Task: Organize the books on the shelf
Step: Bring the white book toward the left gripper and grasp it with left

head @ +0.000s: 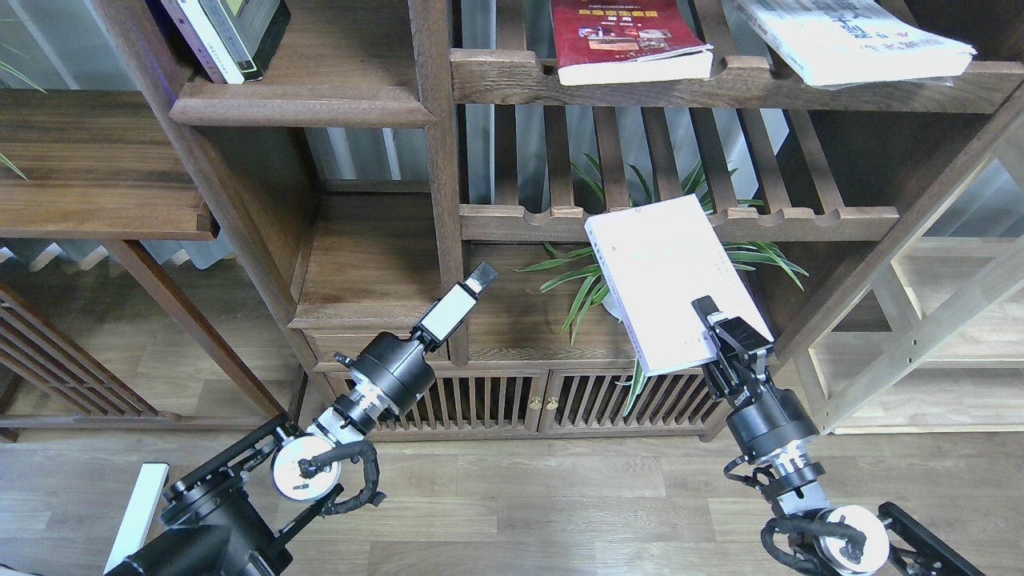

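My right gripper [714, 324] is shut on the lower edge of the pale lavender-white book [668, 276] and holds it tilted in the air in front of the lower slatted shelf. My left gripper [480, 280] is raised in front of the bookcase post with nothing in it; its fingers cannot be told apart. The solid plank shelf [304, 108] at the upper left holds slim white, green and dark-spined books [228, 32] leaning at its left end. The dark red book [628, 40] and the large white book [848, 40] lie flat on the upper slatted shelf.
A potted spider plant [596, 280] stands behind and below the held book. A vertical bookcase post [440, 160] divides the left bay from the slatted bays. A low cabinet with slatted doors [512, 400] sits below. A lighter wooden frame [920, 336] stands at the right.
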Motion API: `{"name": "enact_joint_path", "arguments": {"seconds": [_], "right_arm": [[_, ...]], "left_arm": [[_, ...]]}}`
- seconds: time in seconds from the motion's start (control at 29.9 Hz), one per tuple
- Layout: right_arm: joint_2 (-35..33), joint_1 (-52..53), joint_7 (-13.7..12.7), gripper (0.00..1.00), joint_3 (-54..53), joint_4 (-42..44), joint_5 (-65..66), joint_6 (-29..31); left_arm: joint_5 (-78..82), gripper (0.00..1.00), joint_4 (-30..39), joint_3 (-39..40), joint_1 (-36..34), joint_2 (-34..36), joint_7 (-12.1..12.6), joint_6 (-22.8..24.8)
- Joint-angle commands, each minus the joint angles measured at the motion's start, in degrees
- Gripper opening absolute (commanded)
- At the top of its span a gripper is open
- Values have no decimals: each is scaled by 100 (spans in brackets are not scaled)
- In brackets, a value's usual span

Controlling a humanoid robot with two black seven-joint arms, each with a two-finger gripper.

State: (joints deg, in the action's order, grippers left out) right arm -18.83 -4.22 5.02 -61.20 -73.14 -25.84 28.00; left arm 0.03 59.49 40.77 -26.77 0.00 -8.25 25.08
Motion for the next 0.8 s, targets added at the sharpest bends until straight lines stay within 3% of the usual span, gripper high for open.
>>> {"name": "enact_joint_path", "arguments": {"seconds": [0.0, 0.5, 0.77], "right_arm": [[11, 17, -1, 4, 99, -25, 9, 0], [951, 193, -27, 4, 601, -34, 562, 0], [1118, 193, -27, 5, 873, -34, 765, 0]], "left_arm": [[-11, 99, -69, -69, -73, 0, 69, 14], [-38, 99, -78, -113, -82, 0, 86, 102], [-29, 99, -69, -165, -82, 0, 104, 292]]}}
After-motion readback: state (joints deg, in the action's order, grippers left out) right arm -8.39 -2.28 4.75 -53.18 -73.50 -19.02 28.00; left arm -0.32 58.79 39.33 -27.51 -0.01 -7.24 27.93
